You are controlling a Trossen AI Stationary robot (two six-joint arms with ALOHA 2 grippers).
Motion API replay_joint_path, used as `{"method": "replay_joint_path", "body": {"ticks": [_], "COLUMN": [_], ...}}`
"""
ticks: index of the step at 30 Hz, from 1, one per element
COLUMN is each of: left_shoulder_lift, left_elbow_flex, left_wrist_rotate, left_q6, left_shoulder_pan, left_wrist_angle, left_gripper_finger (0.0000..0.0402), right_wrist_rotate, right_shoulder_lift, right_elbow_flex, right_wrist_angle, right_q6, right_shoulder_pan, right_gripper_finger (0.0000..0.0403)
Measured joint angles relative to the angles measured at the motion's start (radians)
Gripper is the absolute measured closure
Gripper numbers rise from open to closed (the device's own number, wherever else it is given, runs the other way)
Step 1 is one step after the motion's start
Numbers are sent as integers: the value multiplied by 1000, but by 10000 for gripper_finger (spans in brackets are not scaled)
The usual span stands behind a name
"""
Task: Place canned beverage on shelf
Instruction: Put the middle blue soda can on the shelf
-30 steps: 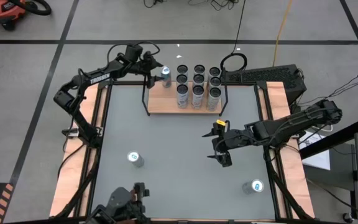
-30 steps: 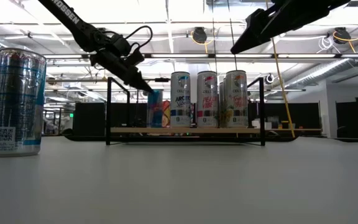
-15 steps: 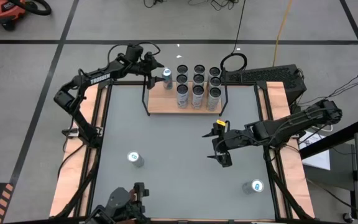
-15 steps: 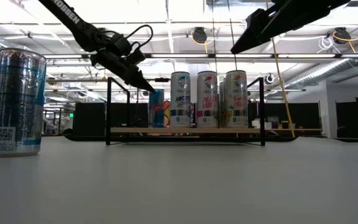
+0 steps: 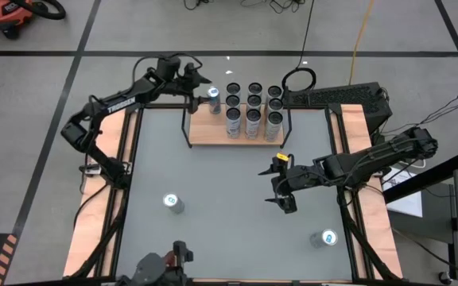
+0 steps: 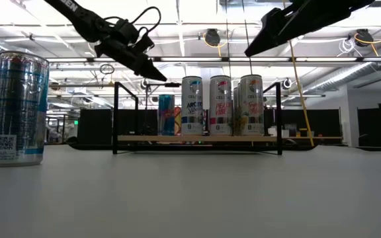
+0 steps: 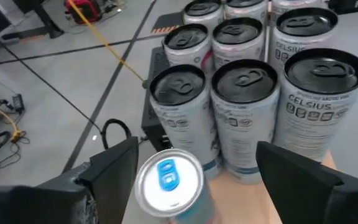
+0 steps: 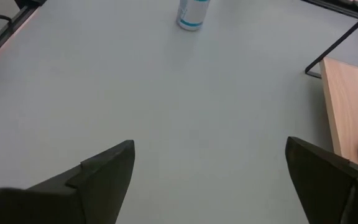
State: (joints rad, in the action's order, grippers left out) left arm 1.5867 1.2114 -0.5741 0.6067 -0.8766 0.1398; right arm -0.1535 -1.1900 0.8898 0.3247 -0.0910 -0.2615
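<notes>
The shelf (image 5: 213,135), a light-wood board with a black rod frame, stands at the table's far middle and holds several tall cans (image 5: 253,111). A slim blue can (image 5: 213,95) stands upright on its base at the shelf's left end, its silver top with a blue tab (image 7: 168,180) showing in the left wrist view. My left gripper (image 5: 199,83) hangs open just above and to the left of that can (image 6: 167,114), touching nothing. My right gripper (image 5: 281,191) waits open above the table's middle right.
Two loose cans stand on the grey table: one at the near left (image 5: 172,202), large in the low view (image 6: 18,109), and one at the near right (image 5: 324,237). The shelf's black end frames (image 6: 115,118) rise beside the cans. The shelf board's front strip (image 5: 229,139) is bare.
My left gripper has risen and drawn back a little from the top of the slim blue can, staying open. The can stays upright on the shelf where it was.
</notes>
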Motion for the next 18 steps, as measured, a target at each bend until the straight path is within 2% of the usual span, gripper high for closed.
{"method": "replay_joint_path", "body": {"ticks": [6, 15, 18], "left_shoulder_lift": [31, 37, 37], "left_elbow_flex": [-2, -1, -1], "left_wrist_rotate": [138, 165, 139], "left_q6": [1, -51, -53], "left_shoulder_pan": [56, 61, 65], "left_wrist_angle": [-33, -83, -64], "left_gripper_finger": [110, 135, 146], "right_wrist_rotate": [-1, -1, -1], "right_shoulder_lift": [0, 0, 0], "right_elbow_flex": [0, 0, 0], "right_wrist_angle": [-14, -5, -5], "right_q6": [-18, 29, 27], "right_shoulder_pan": [0, 0, 0], "right_gripper_finger": [52, 52, 52]}}
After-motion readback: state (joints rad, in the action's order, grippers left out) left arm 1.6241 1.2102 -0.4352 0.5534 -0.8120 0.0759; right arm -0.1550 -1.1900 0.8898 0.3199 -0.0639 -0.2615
